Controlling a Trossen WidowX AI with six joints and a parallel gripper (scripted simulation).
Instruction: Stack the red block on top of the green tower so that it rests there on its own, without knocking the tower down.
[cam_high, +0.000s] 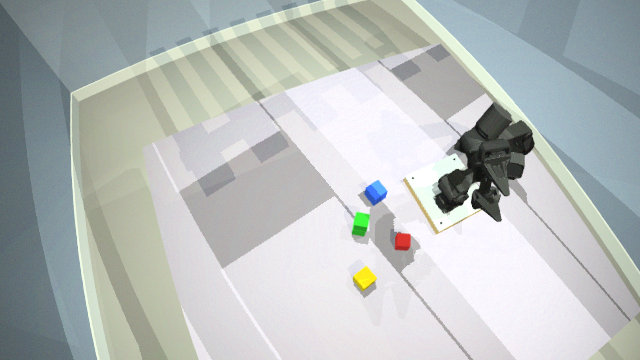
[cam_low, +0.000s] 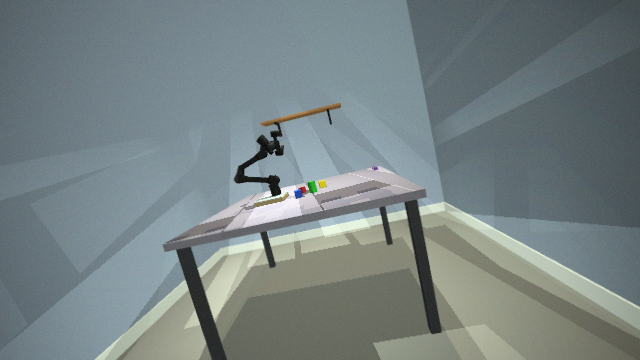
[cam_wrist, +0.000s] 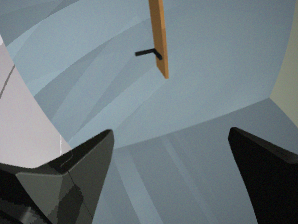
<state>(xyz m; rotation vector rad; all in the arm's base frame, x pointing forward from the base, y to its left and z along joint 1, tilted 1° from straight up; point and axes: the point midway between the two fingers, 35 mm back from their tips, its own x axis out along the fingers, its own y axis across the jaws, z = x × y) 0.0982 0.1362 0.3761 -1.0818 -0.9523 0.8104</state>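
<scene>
The black parallel-jaw gripper, jaws wide apart and empty, is raised above its base, so it should descend square over the small red cube lying near the taller green block tower, avoiding the tower.

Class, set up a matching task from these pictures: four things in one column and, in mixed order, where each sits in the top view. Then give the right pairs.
Things:
1. blue block
2. yellow block
3. red block
4. gripper

Places:
A. lowest of the blocks in the picture
B. raised over the white base plate, fingers wide apart, holding nothing
C. just right of the green tower
D. uppermost of the blocks, nearest the base plate

Pairs: 1-D, 2-A, 3-C, 4-B
</scene>
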